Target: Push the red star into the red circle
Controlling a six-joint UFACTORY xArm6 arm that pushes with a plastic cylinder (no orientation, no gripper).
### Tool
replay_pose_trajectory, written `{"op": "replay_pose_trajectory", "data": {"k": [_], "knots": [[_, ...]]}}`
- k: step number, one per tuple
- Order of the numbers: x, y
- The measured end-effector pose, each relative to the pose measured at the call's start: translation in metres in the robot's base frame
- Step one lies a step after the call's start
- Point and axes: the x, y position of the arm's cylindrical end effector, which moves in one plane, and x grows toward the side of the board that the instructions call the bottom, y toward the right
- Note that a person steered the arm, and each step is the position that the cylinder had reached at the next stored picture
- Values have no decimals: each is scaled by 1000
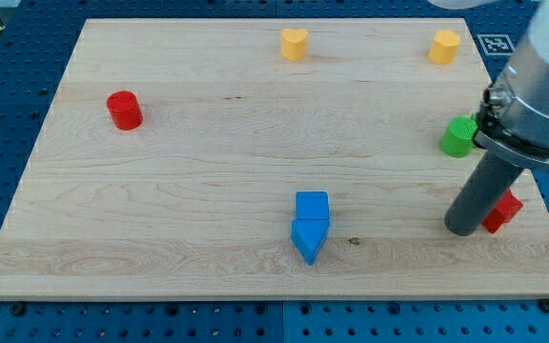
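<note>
The red star point(505, 211) lies near the board's right edge, partly hidden behind my rod. My tip point(463, 229) rests on the board just to the left of the star, touching or nearly touching it. The red circle point(123, 110), a short cylinder, stands far off at the view's upper left.
A green block point(458, 137) sits above the star, next to the arm. Two blue blocks, a cube point(312, 206) and a wedge-like one point(308, 239), touch at the bottom middle. A yellow heart point(294, 44) and a yellow hexagon-like block point(444, 46) stand along the top. The wooden board point(208, 191) ends just right of the star.
</note>
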Motion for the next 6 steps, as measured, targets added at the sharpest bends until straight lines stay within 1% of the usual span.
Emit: {"op": "replay_pose_trajectory", "data": {"k": [1,2,3,4,5,6], "knots": [[33,24],[51,73],[36,104],[4,85],[-38,28],[-70,-41]]}}
